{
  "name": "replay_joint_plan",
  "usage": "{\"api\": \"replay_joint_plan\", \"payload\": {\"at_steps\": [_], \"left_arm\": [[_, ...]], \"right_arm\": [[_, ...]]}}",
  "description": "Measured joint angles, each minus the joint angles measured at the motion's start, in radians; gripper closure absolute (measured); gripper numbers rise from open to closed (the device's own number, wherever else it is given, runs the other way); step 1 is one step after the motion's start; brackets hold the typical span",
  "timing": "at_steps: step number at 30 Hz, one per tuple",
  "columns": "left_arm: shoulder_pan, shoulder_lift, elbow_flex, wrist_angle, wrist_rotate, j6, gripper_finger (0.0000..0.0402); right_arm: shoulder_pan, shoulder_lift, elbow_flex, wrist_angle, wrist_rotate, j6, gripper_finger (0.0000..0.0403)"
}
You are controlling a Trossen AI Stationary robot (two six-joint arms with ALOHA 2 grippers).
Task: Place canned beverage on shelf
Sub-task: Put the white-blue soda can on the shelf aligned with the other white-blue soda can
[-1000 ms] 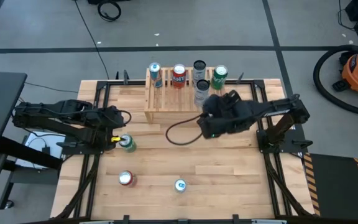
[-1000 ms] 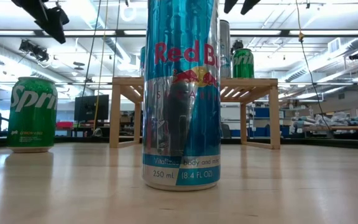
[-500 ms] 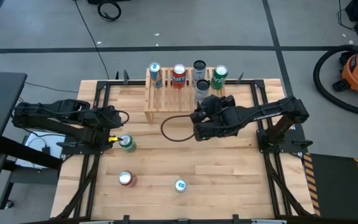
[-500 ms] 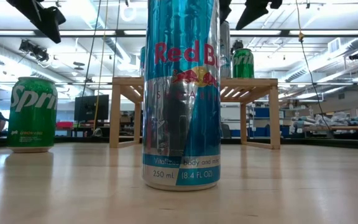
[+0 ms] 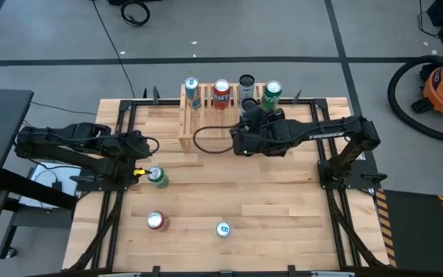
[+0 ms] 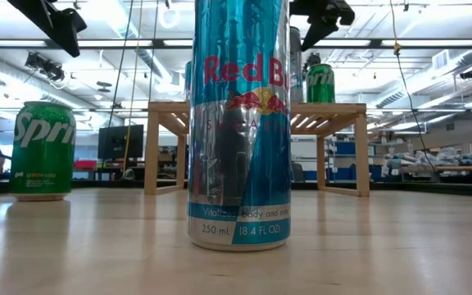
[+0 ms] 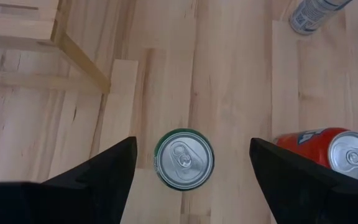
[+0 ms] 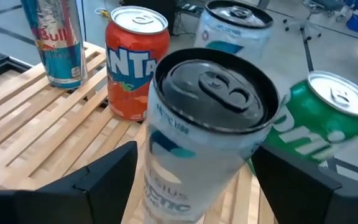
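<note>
— Four cans share the shelf [image 5: 198,123] with the one in play: a slim Red Bull can [image 8: 55,43], an orange Fanta can [image 8: 135,62], a pale dark-lidded can [image 8: 232,25] and a green Sprite can [image 8: 319,121].
— What crowds it?
— The Fanta can and Sprite can stand close on either side, and the pale one is just behind.
— And the can itself?
— A white Celsius can [image 8: 207,124] with a black lid, on the slats. The right gripper [image 8: 194,149] is spread around it; I cannot tell if it touches.
— The left gripper [image 7: 192,142]?
— Spread wide above another Sprite can [image 7: 184,158] on the table [image 5: 283,208], near a red can [image 7: 328,152].
</note>
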Motion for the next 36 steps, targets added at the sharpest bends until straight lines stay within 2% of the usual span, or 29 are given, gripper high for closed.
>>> {"api": "replay_joint_plan", "payload": {"at_steps": [4,8,18,30,36], "left_arm": [[0.000,0.000,0.000,0.000,0.000,-0.001,0.0088],[0.000,0.000,0.000,0.000,0.000,-0.002,0.0088],[0.000,0.000,0.000,0.000,0.000,-0.002,0.0088],[0.000,0.000,0.000,0.002,0.000,0.018,0.0088],[0.000,0.000,0.000,0.002,0.000,0.017,0.0088]], "right_arm": [[-0.019,0.000,0.000,0.047,-0.014,-0.070,0.0080],[-0.042,0.000,0.000,0.050,-0.053,-0.079,0.0084],[-0.054,-0.001,0.000,0.060,-0.073,-0.122,0.0107],[-0.039,-0.033,0.000,0.081,-0.090,-0.202,0.0088],[-0.053,-0.031,0.000,0.090,-0.106,-0.201,0.0098]]}}
